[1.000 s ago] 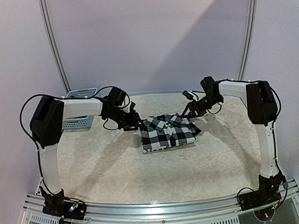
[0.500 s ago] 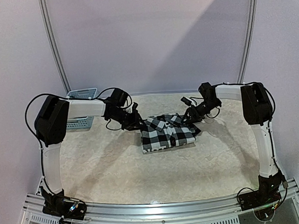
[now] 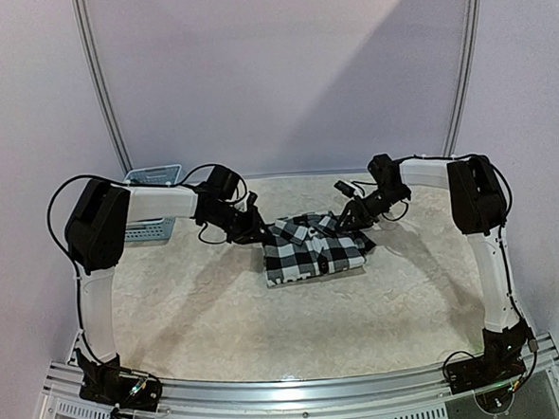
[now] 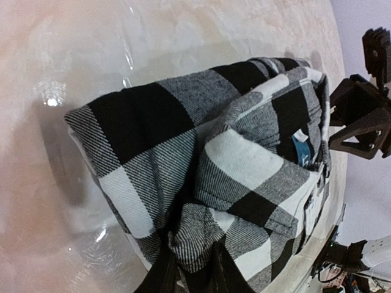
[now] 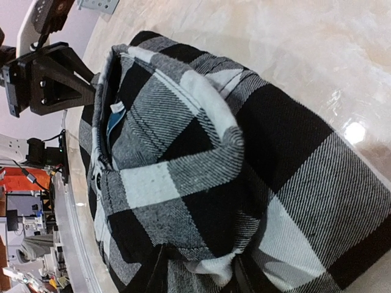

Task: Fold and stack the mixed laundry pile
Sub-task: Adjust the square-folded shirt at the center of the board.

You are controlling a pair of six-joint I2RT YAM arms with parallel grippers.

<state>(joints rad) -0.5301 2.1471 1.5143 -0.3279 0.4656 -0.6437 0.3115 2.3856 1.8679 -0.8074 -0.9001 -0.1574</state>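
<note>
Over the last second both arms have closed in on the garment. The left gripper [image 4: 189, 271] is closing on a bunched fold at the far-left corner of the black-and-white checked shirt [image 3: 315, 248], and the right gripper [image 5: 198, 271] on its far-right corner. The folded shirt lies on the desk [image 3: 220, 318] midway between the side edges, toward the far edge. A light blue basket [image 3: 154, 172] sits at the far left corner.

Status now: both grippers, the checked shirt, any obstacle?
Left gripper, right gripper: both closing on checked shirt. Shirt folded, on table. Basket far left, not in the way.
</note>
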